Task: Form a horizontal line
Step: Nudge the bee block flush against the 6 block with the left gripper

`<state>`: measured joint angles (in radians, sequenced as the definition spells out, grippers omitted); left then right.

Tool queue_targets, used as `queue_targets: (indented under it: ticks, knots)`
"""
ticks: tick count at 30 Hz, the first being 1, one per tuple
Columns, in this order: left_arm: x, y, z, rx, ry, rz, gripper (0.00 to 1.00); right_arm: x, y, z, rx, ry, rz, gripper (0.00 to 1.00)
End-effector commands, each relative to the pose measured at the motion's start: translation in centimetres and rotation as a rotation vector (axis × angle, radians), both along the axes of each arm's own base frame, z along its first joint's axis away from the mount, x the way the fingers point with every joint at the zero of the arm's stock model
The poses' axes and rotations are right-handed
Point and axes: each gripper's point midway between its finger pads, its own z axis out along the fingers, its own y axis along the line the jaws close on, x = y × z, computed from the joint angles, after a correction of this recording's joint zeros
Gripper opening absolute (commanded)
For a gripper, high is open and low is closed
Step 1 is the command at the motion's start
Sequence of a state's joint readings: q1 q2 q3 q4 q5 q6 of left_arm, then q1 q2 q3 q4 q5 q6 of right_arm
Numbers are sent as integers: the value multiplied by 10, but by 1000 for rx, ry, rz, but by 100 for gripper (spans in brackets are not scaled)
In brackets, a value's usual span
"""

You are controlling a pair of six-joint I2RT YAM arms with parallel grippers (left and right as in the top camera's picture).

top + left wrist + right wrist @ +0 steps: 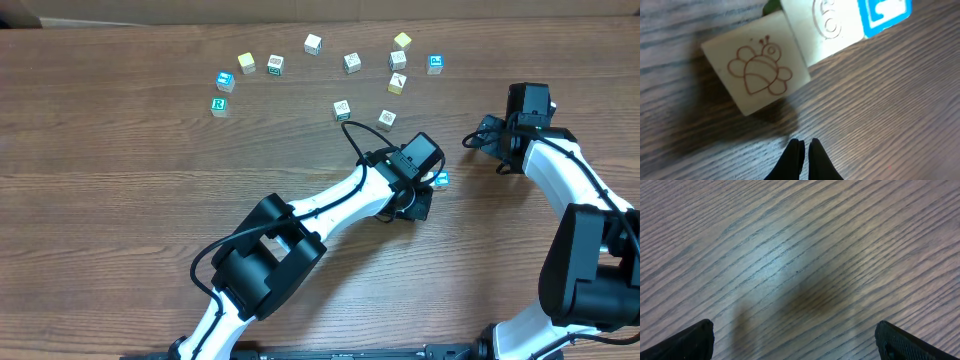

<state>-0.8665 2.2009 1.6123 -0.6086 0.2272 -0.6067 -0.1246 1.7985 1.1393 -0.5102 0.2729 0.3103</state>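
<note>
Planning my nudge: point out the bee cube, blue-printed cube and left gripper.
bee cube (757, 70), left wrist view, middle of bee face.
blue-printed cube (887, 21), left wrist view, blue print.
left gripper (804, 150), left wrist view, between shut fingertips.

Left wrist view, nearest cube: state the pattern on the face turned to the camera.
The cube bears a brown outlined bee on cream wood, clearest in the left wrist view.

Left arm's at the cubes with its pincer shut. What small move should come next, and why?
Probably draw the left pincer straight back, clear of the cubes. It is shut on nothing, tips just short of the bee cube, which touches the cream cube, itself against the blue-faced cube, so the line looks formed.
</note>
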Motion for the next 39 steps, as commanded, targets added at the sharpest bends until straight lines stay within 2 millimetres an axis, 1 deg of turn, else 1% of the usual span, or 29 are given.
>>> queue_targets:
  ticks: [1,5,11,18,39]
  knots:
    - [12,-6,21,-23,-69,23,4,5,-2,6,-7,-18,-3,100]
    - [20,-6,22,-18,-107,38,4,5,-2,6,-7,-18,-2,100]
    - [22,-7,23,-21,-118,41,4,5,-2,6,-7,-18,-3,100]
    - [30,-4,24,-6,-155,59,4,5,-2,6,-7,-18,-3,100]
    - [34,-8,27,-23,-175,63,4,5,-1,6,-4,-19,-1,100]
